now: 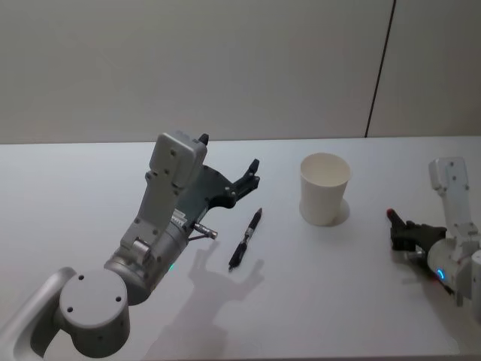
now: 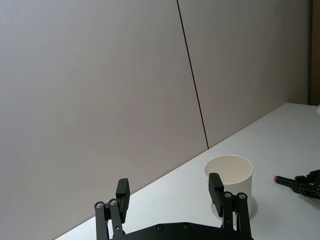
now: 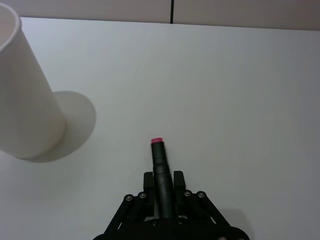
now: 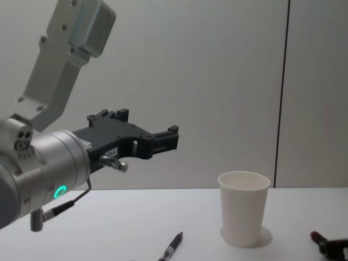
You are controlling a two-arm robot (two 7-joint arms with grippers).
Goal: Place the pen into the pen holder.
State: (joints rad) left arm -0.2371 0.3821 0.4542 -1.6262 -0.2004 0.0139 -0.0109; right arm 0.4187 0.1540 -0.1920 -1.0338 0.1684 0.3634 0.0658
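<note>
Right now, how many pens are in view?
2. One pen lies on the table left of the cup, near the raised, open left tool; a pink-tipped pen is gripped in the right tool, right of the cup.

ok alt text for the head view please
A slim black pen lies on the white table, left of an upright white paper cup. The open left pincer hovers near the pen; the right pincer grips a dark red-tipped stick.

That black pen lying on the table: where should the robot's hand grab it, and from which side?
Probably around the middle of the barrel, from straight above. The pen lies flat, so only its long sides are free; the grip should close across it. The open left hand is nearer than the right hand, shut on a red-tipped marker.
</note>
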